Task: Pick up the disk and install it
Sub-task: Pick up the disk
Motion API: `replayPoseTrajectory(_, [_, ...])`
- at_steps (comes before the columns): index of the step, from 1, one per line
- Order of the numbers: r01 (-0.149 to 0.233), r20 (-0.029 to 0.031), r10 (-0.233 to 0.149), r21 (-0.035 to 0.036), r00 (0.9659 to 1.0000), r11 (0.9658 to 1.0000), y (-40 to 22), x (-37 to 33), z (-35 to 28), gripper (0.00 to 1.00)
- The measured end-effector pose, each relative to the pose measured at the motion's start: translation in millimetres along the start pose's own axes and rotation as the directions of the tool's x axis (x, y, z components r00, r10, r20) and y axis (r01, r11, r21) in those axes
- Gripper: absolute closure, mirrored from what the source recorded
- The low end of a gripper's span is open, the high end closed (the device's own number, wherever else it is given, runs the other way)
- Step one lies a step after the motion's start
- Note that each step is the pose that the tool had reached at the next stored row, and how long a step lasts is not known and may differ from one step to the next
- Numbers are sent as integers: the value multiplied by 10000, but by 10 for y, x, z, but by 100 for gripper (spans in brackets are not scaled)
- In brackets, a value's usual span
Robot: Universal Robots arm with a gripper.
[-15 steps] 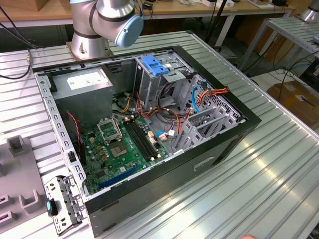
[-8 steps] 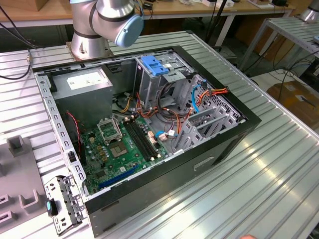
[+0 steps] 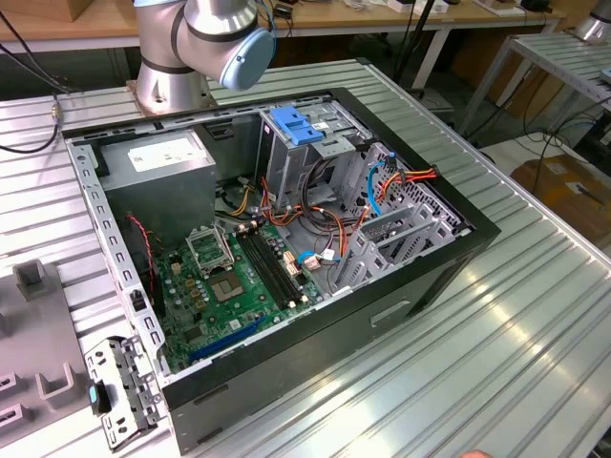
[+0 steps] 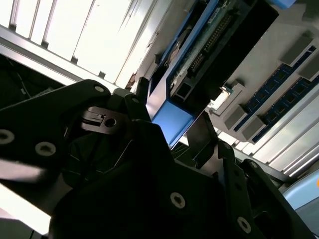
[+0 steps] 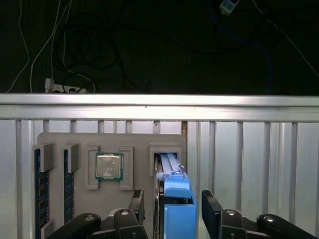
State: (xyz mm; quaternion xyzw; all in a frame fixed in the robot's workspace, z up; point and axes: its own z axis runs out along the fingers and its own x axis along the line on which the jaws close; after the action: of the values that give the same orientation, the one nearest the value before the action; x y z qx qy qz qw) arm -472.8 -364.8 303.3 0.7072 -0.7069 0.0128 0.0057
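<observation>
Black gripper (image 5: 173, 198) up close, fingers (image 5: 212, 209) held apart, one on either side of the disk (image 5: 177, 219); disk a dark slab edged with bright blue rails, standing on edge in a slot of the grey tray (image 5: 75, 139); tray on the ribbed metal table (image 5: 249, 169)

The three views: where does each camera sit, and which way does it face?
Exterior view: off the arm, looking down into the open computer case; the arm's joints show.
First wrist view: on the arm, facing the grey tray past the pincer.
Second wrist view: on the arm, close behind the pincer's dark body.
Both wrist views share the disk at the pincer.
</observation>
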Motion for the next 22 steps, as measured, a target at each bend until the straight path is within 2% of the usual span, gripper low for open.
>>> replayPoseTrajectory(2, [-2, 0, 2, 0, 10000, 10000, 0, 0, 1, 44])
replayPoseTrajectory(3, [-1, 0, 1, 1, 10000, 10000, -1, 0, 1, 51])
replayPoseTrajectory(7, [-24, 0, 24, 1, 10000, 10000, -1, 0, 11, 51])
replayPoseTrajectory(12, [-255, -3, 255, -5, 9997, 9997, 0, -1, 28, 51])
replayPoseTrajectory(22, [-285, -3, 285, -4, 9996, 9996, -4, -2, 62, 51])
